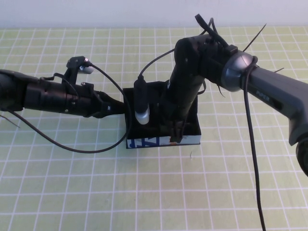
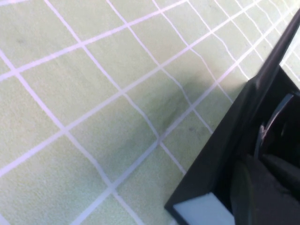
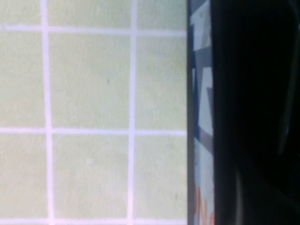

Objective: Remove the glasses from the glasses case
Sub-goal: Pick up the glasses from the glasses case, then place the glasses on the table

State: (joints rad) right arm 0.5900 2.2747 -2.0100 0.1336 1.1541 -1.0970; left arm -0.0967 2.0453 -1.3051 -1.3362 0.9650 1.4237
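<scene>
Right gripper point(image 1: 175, 131) reaches straight down into the case point(image 1: 162, 140), at its front right by the white printed strip; whether its fingers have closed on anything I cannot tell. Left gripper point(image 1: 115, 108) meets the case's left wall, state unclear. Dark shapes in the case may be the glasses.

glasses case point(image 1: 191, 126): black, white-blue-orange front | mat point(image 1: 72, 192): pale green, white grid
</scene>
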